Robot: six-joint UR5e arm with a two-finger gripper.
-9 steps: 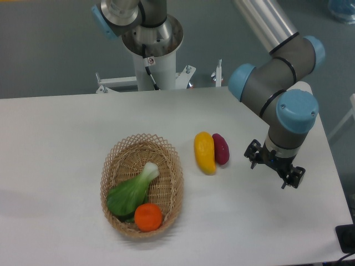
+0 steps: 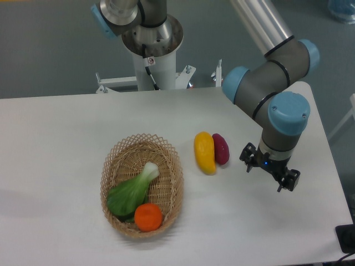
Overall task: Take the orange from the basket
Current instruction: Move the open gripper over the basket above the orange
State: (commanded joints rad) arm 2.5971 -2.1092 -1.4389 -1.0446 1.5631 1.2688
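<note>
Orange against tan wicker is what I look for first: the orange [image 2: 148, 216] sits at the near end of the basket [image 2: 173, 166], tucked against the inside of the woven wall and touching the leafy end of the green vegetable [image 2: 132, 194], whose pale stalk points toward the far rim. I judge that the fruit rests there because the basket floor dips and the vegetable wedges it on one side, so it is unlikely to roll when I come down on it, though the vegetable and the basket wall leave little room for the fingers on those sides. My gripper [image 2: 270, 172] hangs over bare tabletop [image 2: 55, 138] on the right side of the view, wrist pointing down, jaws spread apart with nothing between them. It is well apart from the basket; the yellow fruit [image 2: 204, 152] and the dark red fruit [image 2: 221, 148], lying side by side and touching, are between the tool and the basket. From where I sit, the orange lies to the camera's left of the gripper and closer to the near table edge, so the pick has not begun; I judge the next move calls for a crossing over the two loose fruits, then a descent straight onto the orange from above
</note>
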